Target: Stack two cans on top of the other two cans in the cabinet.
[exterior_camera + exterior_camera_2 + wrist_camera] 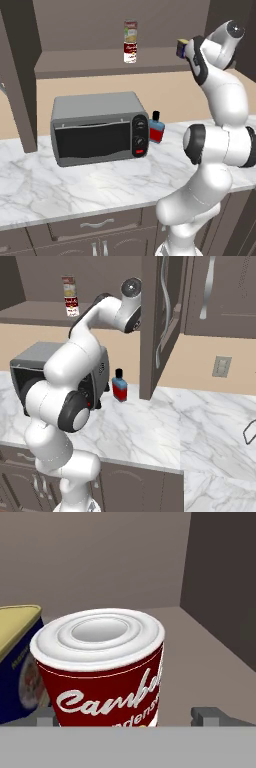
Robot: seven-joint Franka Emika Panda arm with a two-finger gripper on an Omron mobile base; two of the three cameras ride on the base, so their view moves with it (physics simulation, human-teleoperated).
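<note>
On the cabinet shelf [90, 62] a cream-green can [130, 31] stands on top of a red-and-white can [130, 52]; the same stack appears in the right base view, cream-green can [68, 287] over red-and-white can [72, 307]. Further right on the shelf, the hand view has a second red-and-white can [107, 672] upright and very close. A dark blue and yellow can [17, 662] stands just to its left, and its edge peeks out beside my wrist [182, 48]. My gripper [127, 717] is open, one fingertip on each side of this red-and-white can, low on its body.
A grey microwave [97, 127] sits on the marble counter [100, 185] under the shelf, with a small red and blue bottle [157, 130] at its right. The cabinet's side panel [225, 587] rises close on the right of the hand. An open cabinet door [160, 321] hangs beside the arm.
</note>
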